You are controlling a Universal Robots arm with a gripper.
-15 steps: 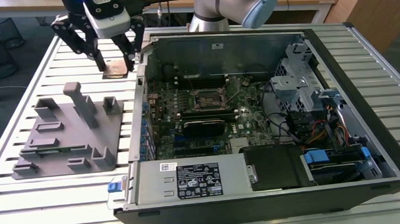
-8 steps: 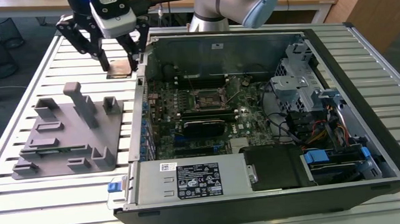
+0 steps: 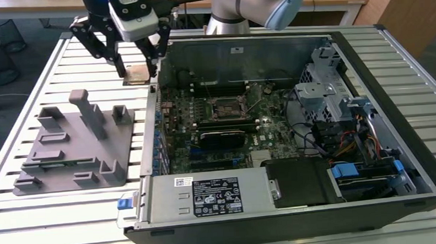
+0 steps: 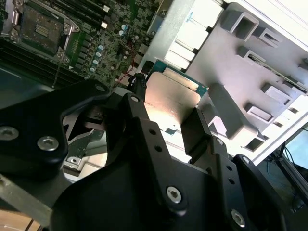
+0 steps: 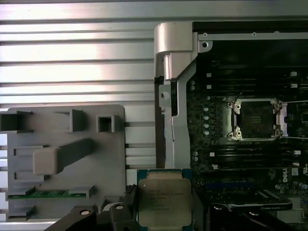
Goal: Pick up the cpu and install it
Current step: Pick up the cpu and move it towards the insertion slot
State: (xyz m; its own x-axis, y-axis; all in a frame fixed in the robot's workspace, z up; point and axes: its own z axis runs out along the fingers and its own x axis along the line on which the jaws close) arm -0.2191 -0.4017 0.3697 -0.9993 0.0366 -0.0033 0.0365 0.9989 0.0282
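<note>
Our claw [image 3: 136, 71] is clamped on the cpu [image 3: 136, 76], and we hold it over the slatted table [image 3: 75, 56], just outside the wall of the open computer case [image 3: 394, 109]. We see the grey tray [image 3: 65, 156] near it.

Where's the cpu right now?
In the exterior view the cpu is held in the gripper above the slatted table, just outside the computer case on the exterior view's left, beyond the grey tray.
</note>
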